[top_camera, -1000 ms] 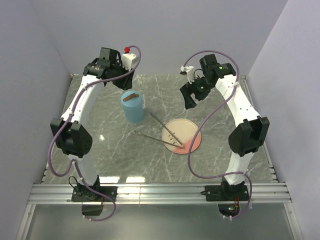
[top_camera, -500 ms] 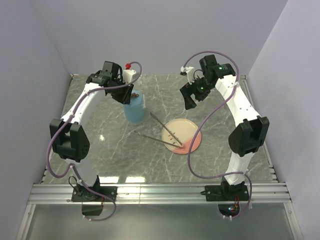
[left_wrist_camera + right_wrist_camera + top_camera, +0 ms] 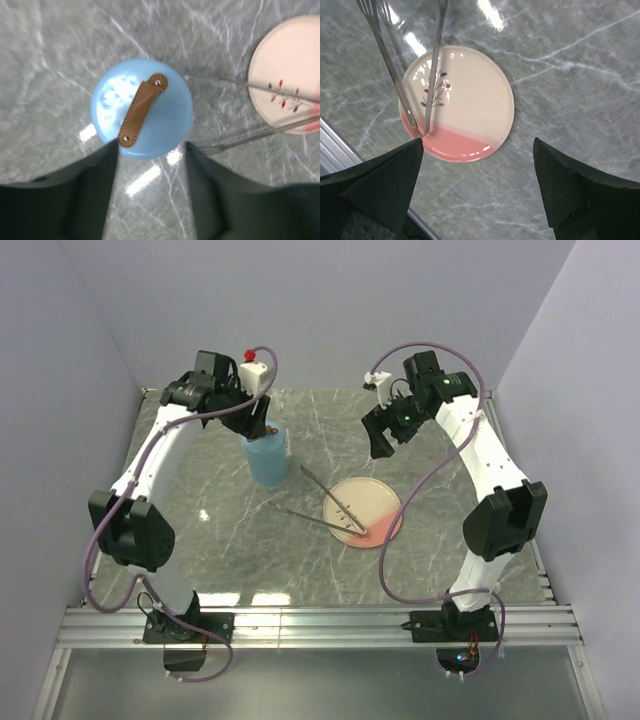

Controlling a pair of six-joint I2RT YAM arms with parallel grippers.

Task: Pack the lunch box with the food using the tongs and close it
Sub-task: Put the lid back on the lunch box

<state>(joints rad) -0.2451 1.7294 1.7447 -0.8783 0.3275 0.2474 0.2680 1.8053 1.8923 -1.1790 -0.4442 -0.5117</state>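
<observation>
The light-blue lunch box (image 3: 268, 462) stands upright at the back left of the table, with its round lid (image 3: 170, 115) and brown strap handle (image 3: 141, 111) on top. My left gripper (image 3: 257, 426) hovers just above the lid's far edge. It (image 3: 151, 146) is open and holds nothing, and its fingers do not touch the lid. The silver tongs (image 3: 310, 498) lie spread, their joined end resting on the pink plate (image 3: 380, 512). My right gripper (image 3: 380, 446) hangs open and empty above the table behind the plate. No food is in view.
The plate (image 3: 475, 95) shows only its leaf print, with the tongs (image 3: 432, 65) lying across its left part. The marble table (image 3: 220, 530) is closed in by grey walls on three sides, with a metal rail (image 3: 320, 625) along the near edge.
My left gripper swung over the lunch box lid, pressed down close to it, then opened wider and lifted slightly. The right arm shifted a little.
</observation>
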